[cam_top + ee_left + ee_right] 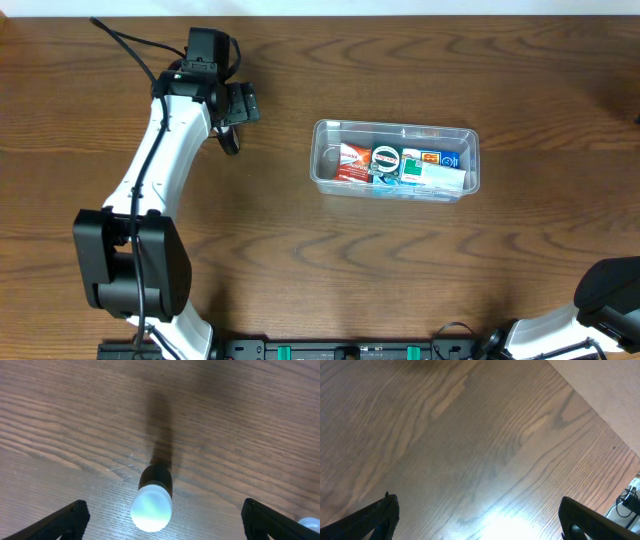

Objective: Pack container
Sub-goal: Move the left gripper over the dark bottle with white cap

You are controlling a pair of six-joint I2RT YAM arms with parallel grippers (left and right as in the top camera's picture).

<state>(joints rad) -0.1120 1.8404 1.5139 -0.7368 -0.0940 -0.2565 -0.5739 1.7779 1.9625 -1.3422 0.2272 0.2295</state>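
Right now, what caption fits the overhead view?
Clear container holding small packets on a wooden table, left arm apart from it.

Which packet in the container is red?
The leftmost packet, against the left wall of the container: mostly red with white. Those to its right show green, blue or white.

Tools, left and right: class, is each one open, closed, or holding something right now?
Left tool: open, holding nothing.
Right tool: open, holding nothing.
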